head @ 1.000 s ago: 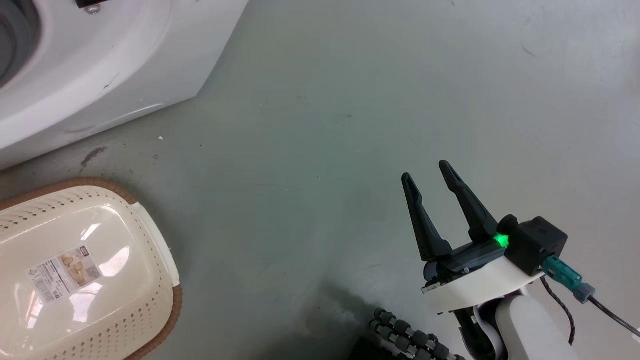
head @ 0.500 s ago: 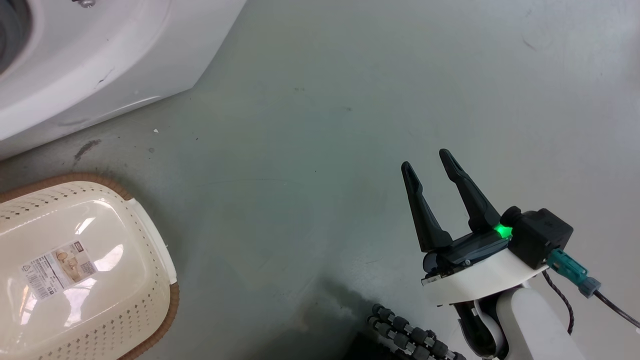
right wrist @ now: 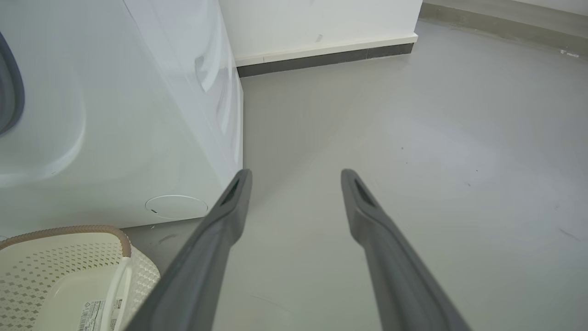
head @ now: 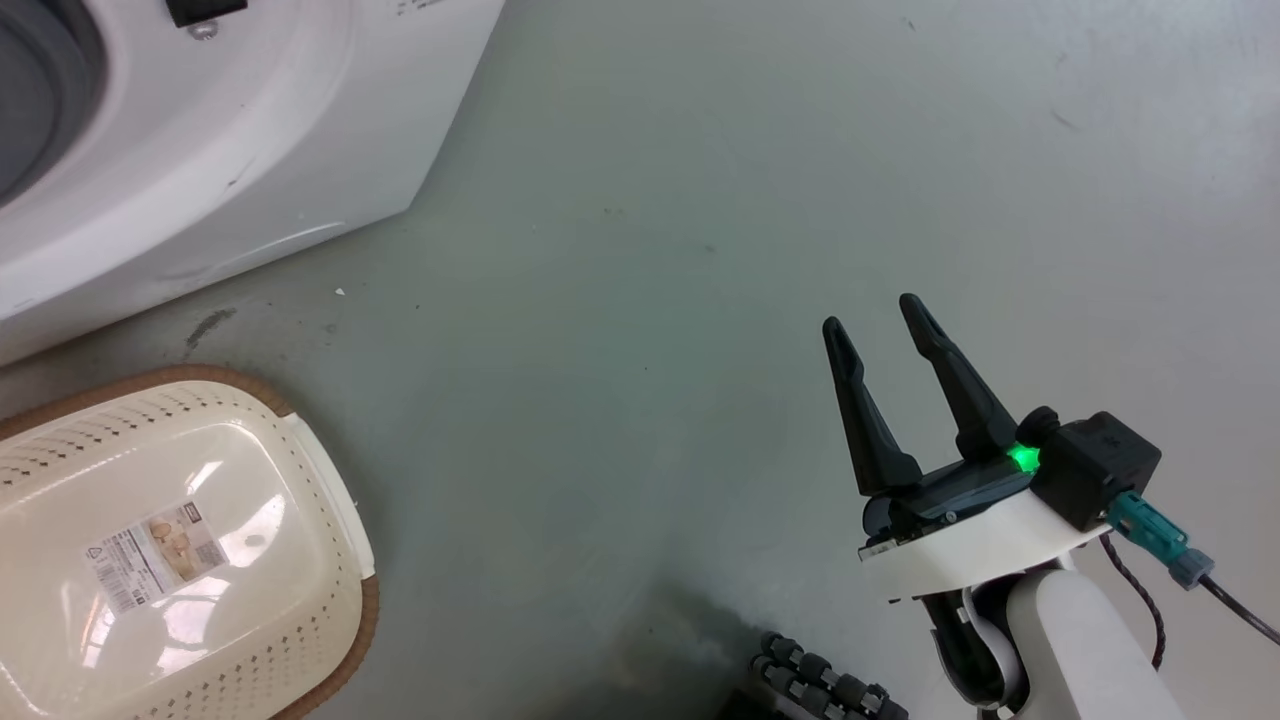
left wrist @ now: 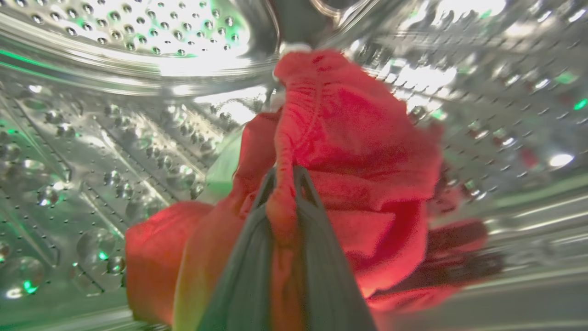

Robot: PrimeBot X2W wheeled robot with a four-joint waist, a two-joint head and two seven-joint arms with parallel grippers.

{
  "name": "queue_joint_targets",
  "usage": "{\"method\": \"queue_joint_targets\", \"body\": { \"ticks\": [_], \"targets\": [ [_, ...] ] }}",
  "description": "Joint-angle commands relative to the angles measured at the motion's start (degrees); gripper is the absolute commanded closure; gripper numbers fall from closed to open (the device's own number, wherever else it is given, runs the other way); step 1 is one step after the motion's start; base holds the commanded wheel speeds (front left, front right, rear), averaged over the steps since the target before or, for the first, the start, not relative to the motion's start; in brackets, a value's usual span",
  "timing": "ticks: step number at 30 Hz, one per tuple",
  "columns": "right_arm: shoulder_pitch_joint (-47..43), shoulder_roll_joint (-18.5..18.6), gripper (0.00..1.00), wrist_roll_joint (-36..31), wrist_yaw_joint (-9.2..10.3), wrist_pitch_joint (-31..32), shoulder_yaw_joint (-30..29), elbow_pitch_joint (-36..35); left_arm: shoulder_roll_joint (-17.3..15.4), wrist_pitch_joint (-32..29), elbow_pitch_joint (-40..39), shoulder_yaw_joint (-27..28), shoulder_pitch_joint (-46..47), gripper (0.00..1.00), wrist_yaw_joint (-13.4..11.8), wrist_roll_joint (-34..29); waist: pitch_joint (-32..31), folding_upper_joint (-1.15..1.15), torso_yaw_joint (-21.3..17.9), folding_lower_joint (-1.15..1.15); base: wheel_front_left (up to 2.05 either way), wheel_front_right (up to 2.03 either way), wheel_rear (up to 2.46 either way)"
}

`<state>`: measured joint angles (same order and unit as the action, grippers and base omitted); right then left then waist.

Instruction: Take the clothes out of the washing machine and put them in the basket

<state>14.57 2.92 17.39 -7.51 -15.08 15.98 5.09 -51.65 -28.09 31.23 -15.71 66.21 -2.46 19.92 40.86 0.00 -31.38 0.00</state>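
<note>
Clothes (left wrist: pixel 349 151): a bright red garment, bunched up inside the washing machine (head: pixel 250 130) against the perforated steel drum (left wrist: pixel 138 115).
Left wrist view, left gripper (left wrist: pixel 285 171): it is inside the drum. Both dark fingers are pinched on a raised ridge of the red fabric, which bulges up between and past their tips.
Left wrist view, cloth: the rest of the garment spreads to either side of the fingers and rests on the drum wall. The picture is blurred, so no lettering can be read.
Head view, right gripper (head: pixel 872 312): it hangs over the grey floor (head: pixel 650 250), well apart from the washing machine and off its front corner. The fingers are spread, grasping nothing.
Head view, right arm: the pale forearm (head: pixel 1090 650) rises from the lower right corner. The wrist is tilted so the fingers point away from the robot, and a green light (head: pixel 1022 458) glows at their base.
Head view, basket (head: pixel 150 374): the cream laundry basket stands on the floor near the foot of the washing machine, apart from it. A label sticker (head: pixel 155 555) shows on its bottom.
Right wrist view, fingers: they are held wide with bare floor between them. The one nearer the washing machine crosses its lower front corner.
Right wrist view, surroundings: a round cover (right wrist: pixel 176 207) sits low on the washing machine's front. One corner of the basket lies just below the cover, and a dark skirting (right wrist: pixel 321 57) runs along the wall past the machine.
</note>
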Motion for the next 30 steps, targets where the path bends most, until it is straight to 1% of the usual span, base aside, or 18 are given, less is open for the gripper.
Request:
{"method": "queue_joint_targets", "body": {
  "ticks": [1, 3, 6, 13, 15, 22, 24, 30],
  "targets": [
    [0.3, -0.1, 0.00, -0.7, 0.04, -0.1, -0.8, 0.1, 1.5, 3.3, 0.3, 0.5, -1.9, 1.00, -1.0, 0.6, -2.0, 0.00, 0.9, 0.00, 0.00, 0.00, 0.00],
    [-0.1, -0.1, 0.00, -1.3, 0.04, -0.1, -1.3, 0.4, 3.2, 7.9, 1.3, 1.1, -3.5, 1.00, -2.1, 1.2, -3.7, 0.00, 1.5, 0.00, 0.00, 0.00, 0.00],
    [-0.5, -0.1, 0.00, -1.9, 0.04, -0.1, -1.9, 0.7, 5.7, 13.9, 2.9, 2.2, -5.8, 1.00, -3.1, 2.6, -6.1, 0.00, 2.4, 0.00, 0.00, 0.00, 0.00],
    [-2.2, -0.1, 0.00, -3.5, 0.04, -0.1, -3.4, 2.5, 11.2, 26.2, 8.4, 4.1, -13.0, 1.00, -3.7, 6.0, -13.2, 0.00, 4.4, 0.00, 0.00, 0.00, 0.00],
    [-2.9, -0.1, 0.00, -4.0, 0.04, -0.1, -3.7, 3.0, 12.5, 28.9, 9.8, 4.2, -15.1, 1.00, -3.3, 6.7, -15.4, 0.00, 5.2, 0.00, 0.00, 0.00, 0.00],
    [-5.4, -0.1, 0.00, -5.6, 0.04, -0.1, -5.0, 5.0, 17.4, 37.3, 13.7, 4.0, -20.8, 1.00, -1.9, 8.6, -23.1, 0.00, 8.7, 0.00, 0.00, 0.00, 0.00],
    [-6.0, 0.0, 0.00, -6.4, 0.05, -0.1, -6.1, 5.1, 19.1, 38.8, 14.2, 3.6, -21.6, 1.00, -1.5, 8.8, -25.0, 0.00, 10.2, 0.00, 0.00, 0.00, 0.00],
    [-7.9, 0.0, 0.00, -8.3, 0.04, 1.0, -8.0, 4.2, 22.0, 41.8, 14.2, 2.0, -22.9, 1.00, -0.5, 7.9, -29.4, 0.00, 13.8, 0.00, 0.00, 0.00, 0.00]
  ]
}}
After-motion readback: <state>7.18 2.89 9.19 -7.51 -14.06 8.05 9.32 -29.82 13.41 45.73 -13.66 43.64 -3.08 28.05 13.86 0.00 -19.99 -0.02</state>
